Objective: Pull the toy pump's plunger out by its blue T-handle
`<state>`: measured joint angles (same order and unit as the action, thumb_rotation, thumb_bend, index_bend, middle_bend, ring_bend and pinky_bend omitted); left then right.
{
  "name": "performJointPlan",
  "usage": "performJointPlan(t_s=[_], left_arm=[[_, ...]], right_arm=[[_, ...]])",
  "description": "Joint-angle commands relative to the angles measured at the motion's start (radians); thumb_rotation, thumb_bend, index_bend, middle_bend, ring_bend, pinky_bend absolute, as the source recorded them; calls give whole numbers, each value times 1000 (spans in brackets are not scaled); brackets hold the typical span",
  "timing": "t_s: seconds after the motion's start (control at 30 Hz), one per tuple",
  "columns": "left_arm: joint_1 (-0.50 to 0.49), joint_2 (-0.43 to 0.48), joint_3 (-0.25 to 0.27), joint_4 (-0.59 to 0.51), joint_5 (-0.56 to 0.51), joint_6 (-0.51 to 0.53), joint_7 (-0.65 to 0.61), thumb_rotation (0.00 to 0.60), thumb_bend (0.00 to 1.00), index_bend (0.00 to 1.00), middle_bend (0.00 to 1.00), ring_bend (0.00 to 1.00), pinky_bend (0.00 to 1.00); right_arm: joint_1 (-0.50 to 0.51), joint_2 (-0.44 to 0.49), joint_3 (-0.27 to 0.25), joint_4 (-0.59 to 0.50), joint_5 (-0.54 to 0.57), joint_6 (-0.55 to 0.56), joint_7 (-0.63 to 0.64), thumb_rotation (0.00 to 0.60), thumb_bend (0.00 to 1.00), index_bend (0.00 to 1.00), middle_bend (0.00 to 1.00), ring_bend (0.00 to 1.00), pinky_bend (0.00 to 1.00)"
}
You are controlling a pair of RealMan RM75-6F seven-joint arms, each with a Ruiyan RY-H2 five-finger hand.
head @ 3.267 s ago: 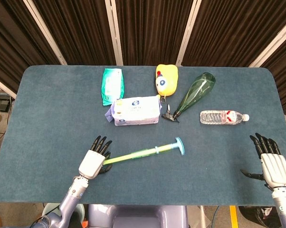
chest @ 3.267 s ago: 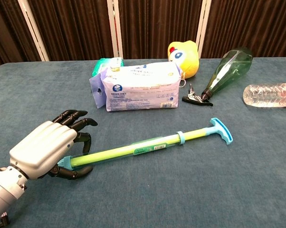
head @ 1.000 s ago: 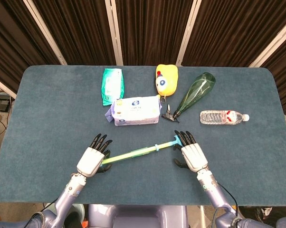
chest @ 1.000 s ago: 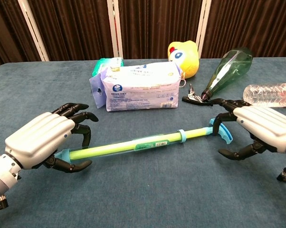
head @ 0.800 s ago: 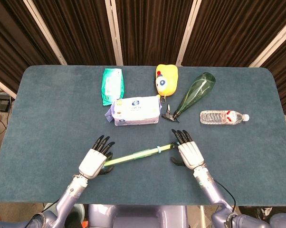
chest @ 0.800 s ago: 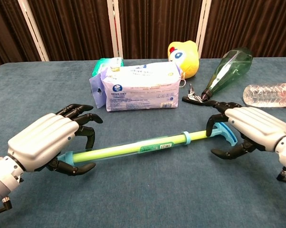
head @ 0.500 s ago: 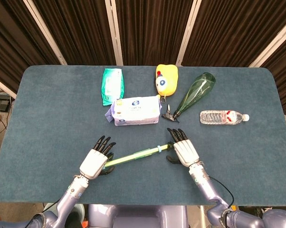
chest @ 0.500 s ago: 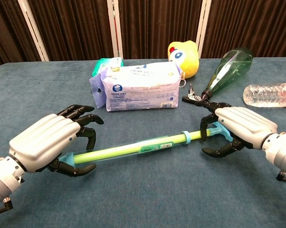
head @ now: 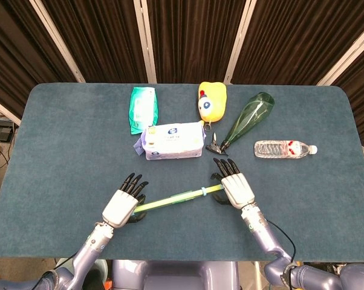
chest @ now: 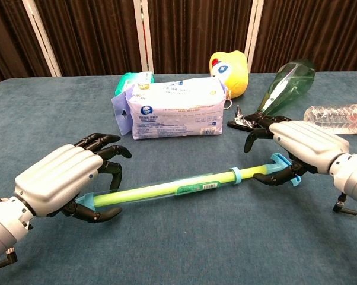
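Closing since half a second ago, our right robot hand point(chest: 297, 148) is now gripping the blue T-handle point(chest: 283, 167) in front of the tissue pack point(chest: 174, 110). Our left robot hand point(chest: 66, 181) is clutching the toy pump point(chest: 166, 191) barrel, so we are judging the pull ready to start.

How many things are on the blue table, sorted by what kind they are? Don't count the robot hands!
Toys: 2, the toy pump and the yellow duck toy
Bottles: 2, the green spray bottle and the clear water bottle
Wipe packs: 2, the white pack and the green pack
Total: 6
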<state>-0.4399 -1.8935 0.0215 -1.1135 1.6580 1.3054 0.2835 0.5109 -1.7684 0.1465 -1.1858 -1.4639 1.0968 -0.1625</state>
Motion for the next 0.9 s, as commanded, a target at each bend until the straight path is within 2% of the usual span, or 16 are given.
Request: performJointPlan(t_s=[0.03,0.3,0.37,0.5,0.6,0.7,0.9], left_arm=[[-1,-1,-1,0,0,0,2,600,438,629,166,17,0],[-4,0,-2,-4,3,3,9,600,438,629,166,17,0],[-6,0,-3,-3,3,2,11,600,438,629,166,17,0],[-7,-1,-3,-2,2,-1,11,600,437,629,166,17,0],[-8,0,-3,-4,2,0,11,600,438,629,166,17,0],[-8,2,-4,-6,4,4,13,600,438,629,166,18,0],[-6,12,-2,-18,8,13,15,600,424,630,166,17,0]], right_arm=[[6,-3,-1,6,7,-8,2,600,343,327,0,0,0],[14,-32,-16,76,29,-42,35,600,343,345,0,0,0],[15,-35,-20,90,32,-46,44,600,343,381,0,0,0],[18,-41,-22,114,38,-53,57,600,349,524,4,0,0],[20,-48,-22,130,39,-50,56,600,372,652,37,0,0],[21,-52,-20,139,40,-44,49,600,399,726,68,0,0],[19,-49,-15,147,45,-26,33,600,428,766,91,0,0]])
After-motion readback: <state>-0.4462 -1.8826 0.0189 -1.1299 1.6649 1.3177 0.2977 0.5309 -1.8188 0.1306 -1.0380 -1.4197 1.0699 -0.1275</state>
